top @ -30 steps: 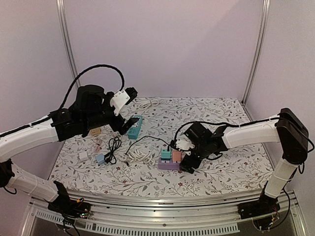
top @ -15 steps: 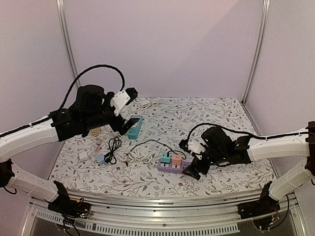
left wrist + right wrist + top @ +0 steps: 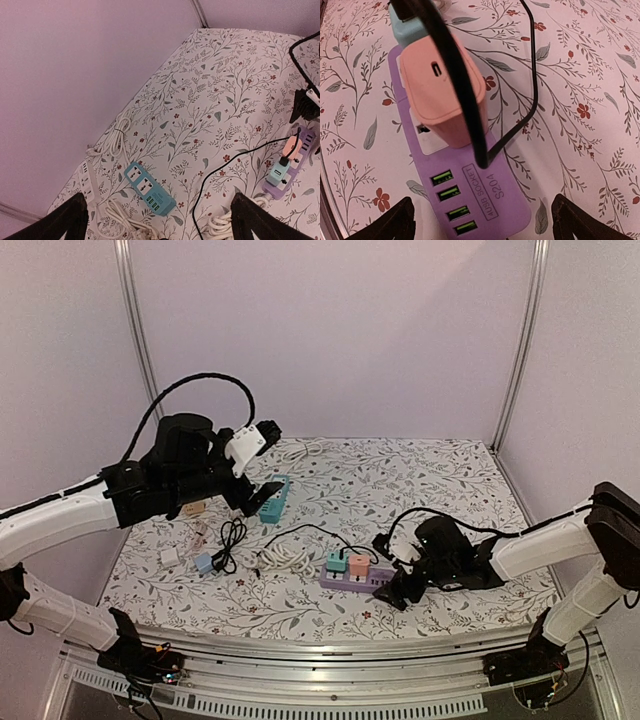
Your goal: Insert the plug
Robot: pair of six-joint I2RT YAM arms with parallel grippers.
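Right wrist view: the right tool is spread open and empty, just over the USB end of the purple power strip. A pink plug sits in one socket, and a blue plug in the next beyond. Farther left, the left tool hangs open and empty above a teal power strip. Open counter stretches toward the far right corner.

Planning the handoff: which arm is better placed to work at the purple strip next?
Right. The right gripper, open, sits by the purple strip, pink adapter filling its wrist view; the left gripper hangs open far off, above the teal strip.
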